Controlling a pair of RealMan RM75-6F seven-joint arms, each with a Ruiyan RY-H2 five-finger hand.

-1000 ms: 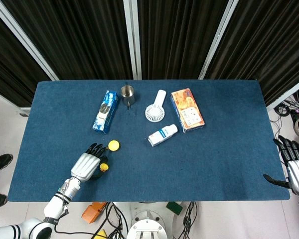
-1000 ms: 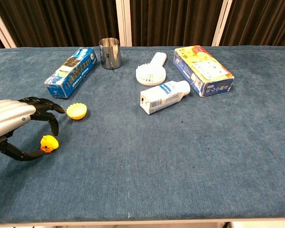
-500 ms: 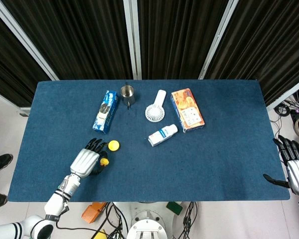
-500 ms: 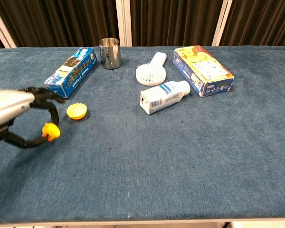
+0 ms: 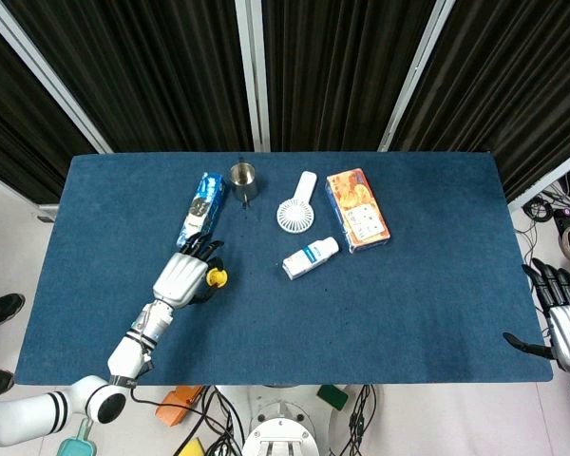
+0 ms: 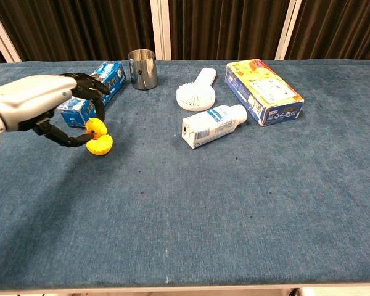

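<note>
Yellow toy duck (image 6: 96,127) sits pinched in the left hand (image 6: 46,105), held up just above the yellow cap (image 6: 101,145) on the blue table (image 6: 234,209). This is near the left side of the table, about midway between the near and far edges. A blue box (image 6: 92,92) lies just behind the hand, and a metal cup (image 6: 142,69) stands near the far edge. The right hand (image 5: 565,323) hangs off the right edge, fingers spread, holding nothing.
</note>
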